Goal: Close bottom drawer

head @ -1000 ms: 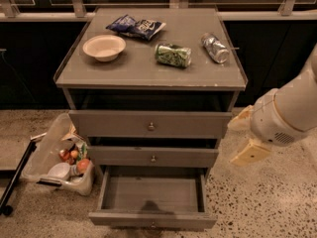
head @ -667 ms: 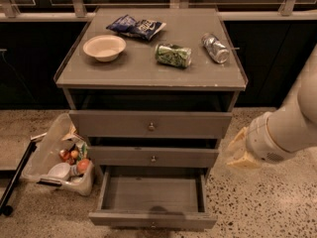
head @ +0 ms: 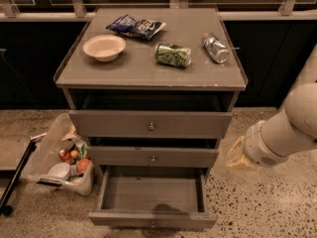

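The bottom drawer [head: 152, 194] of the grey cabinet is pulled far out, and its shallow grey tray is empty. Its flat front [head: 151, 219] faces toward the camera, and the knob is visible. The middle drawer [head: 152, 157] and the top drawer [head: 148, 125] above it each show a small brass knob and stand slightly out. My gripper [head: 237, 155] hangs off the white arm to the right of the cabinet, at about the height of the middle drawer. It is apart from the cabinet and touches nothing.
On the cabinet top [head: 124, 73] lie a cream bowl [head: 104, 47], a blue chip bag [head: 136, 26], a green can [head: 173, 54] and a silver can [head: 215, 47]. A clear bin of food [head: 62, 158] stands on the floor at left, beside a black bar [head: 17, 178].
My arm and gripper have moved down along the right side of the cabinet, from top-drawer height to middle-drawer height. The drawers have not moved.
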You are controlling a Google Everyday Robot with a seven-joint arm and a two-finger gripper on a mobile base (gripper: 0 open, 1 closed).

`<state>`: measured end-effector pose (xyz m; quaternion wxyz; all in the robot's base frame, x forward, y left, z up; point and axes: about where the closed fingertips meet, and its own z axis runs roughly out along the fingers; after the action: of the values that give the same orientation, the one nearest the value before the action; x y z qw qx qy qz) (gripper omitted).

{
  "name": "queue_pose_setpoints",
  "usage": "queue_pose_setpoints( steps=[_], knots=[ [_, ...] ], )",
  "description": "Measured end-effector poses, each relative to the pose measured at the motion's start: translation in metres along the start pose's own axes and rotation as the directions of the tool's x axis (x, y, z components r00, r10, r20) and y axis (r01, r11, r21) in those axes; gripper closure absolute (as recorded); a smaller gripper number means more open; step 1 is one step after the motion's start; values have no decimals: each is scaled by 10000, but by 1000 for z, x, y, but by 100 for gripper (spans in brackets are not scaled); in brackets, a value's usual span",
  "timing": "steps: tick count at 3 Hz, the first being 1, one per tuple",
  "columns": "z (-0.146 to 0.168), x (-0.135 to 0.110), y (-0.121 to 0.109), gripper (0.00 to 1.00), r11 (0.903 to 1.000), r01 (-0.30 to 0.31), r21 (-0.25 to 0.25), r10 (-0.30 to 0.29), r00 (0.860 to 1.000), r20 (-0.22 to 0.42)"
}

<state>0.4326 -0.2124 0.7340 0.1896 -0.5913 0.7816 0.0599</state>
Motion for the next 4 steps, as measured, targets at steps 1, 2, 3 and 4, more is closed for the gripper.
queue_pose_setpoints(
  steps=[1,2,3,4],
  knots=[
    [0,-3,12,100,9999,100,56,-101,9998,162],
    [41,-10,30,100,9995,-49,-297,57,9997,258],
    [93,-7,41,100,9980,-303,-551,323,9988,361],
    [148,5,50,100,9951,-832,-526,867,9940,672]
  ],
)
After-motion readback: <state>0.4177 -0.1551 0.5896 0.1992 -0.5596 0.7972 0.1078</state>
